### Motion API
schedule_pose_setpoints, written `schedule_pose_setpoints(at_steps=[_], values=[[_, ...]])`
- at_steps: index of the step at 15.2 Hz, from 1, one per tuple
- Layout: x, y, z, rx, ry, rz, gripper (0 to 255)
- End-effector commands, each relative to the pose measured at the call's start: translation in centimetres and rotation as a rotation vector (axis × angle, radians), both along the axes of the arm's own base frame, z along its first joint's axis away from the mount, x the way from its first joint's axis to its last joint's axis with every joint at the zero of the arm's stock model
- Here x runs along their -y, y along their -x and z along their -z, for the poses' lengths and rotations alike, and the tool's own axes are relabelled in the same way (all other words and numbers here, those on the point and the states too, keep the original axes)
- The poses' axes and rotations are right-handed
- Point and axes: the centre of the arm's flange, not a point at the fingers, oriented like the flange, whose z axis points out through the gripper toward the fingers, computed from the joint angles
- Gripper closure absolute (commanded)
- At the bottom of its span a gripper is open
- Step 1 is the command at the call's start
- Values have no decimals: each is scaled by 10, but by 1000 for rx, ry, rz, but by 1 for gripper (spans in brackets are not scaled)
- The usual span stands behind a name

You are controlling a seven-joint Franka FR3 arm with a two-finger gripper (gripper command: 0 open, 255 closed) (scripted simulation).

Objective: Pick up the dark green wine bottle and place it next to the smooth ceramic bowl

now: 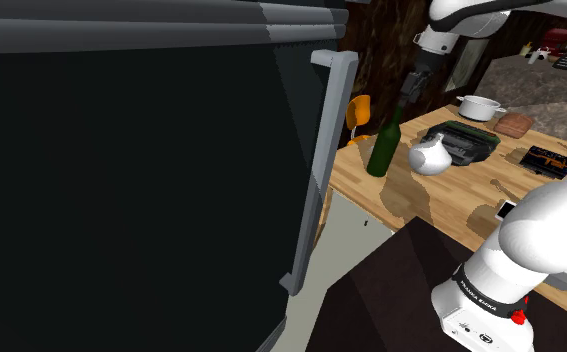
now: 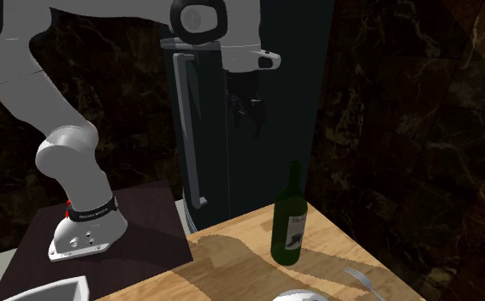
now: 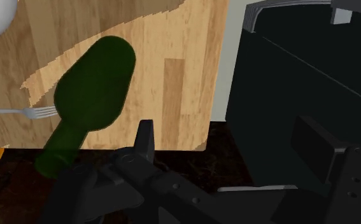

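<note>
Your wooden counter (image 1: 441, 195) carries the dark green wine bottle (image 3: 96, 83) upright, below the gripper (image 3: 230, 137), outside its wide-apart jaws. Expect it to be heavy, rigid, slick and breakable. Clamp squarely just under the neck.

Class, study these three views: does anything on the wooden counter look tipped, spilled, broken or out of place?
Nothing stands out. The green bottle stands upright on the wooden counter, with nothing spilled around it. The open hand hangs higher than the bottle and does not touch it.
</note>
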Motion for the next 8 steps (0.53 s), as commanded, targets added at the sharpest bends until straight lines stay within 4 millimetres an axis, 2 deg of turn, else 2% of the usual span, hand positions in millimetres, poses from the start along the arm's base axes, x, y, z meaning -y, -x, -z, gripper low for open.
schedule_pose_setpoints(at_steps=[1, 8], values=[[22, -12, 9, 8, 5, -4, 0], [99, -53, 32, 33, 17, -13, 0]])
